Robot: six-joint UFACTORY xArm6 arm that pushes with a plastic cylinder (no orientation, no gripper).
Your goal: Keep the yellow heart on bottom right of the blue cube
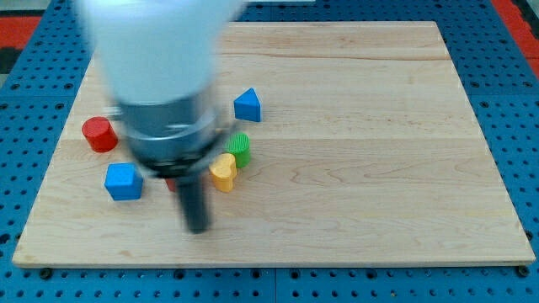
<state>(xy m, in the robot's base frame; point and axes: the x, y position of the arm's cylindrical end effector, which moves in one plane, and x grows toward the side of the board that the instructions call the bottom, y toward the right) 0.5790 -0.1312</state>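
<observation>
The yellow heart (pixel 223 172) lies on the wooden board, to the right of the blue cube (pixel 123 181) and about level with it. My tip (pixel 197 227) is blurred and sits below and between them, a little left of the heart and right of the cube, touching neither. The arm's white and grey body (pixel 160 76) hides the board above the cube.
A green block (pixel 240 148) touches the heart's upper right. A blue triangular block (pixel 247 104) lies above it. A red cylinder (pixel 99 134) sits above the cube. A small red block (pixel 171 183) shows partly behind the rod. The board's bottom edge (pixel 269 264) is close below my tip.
</observation>
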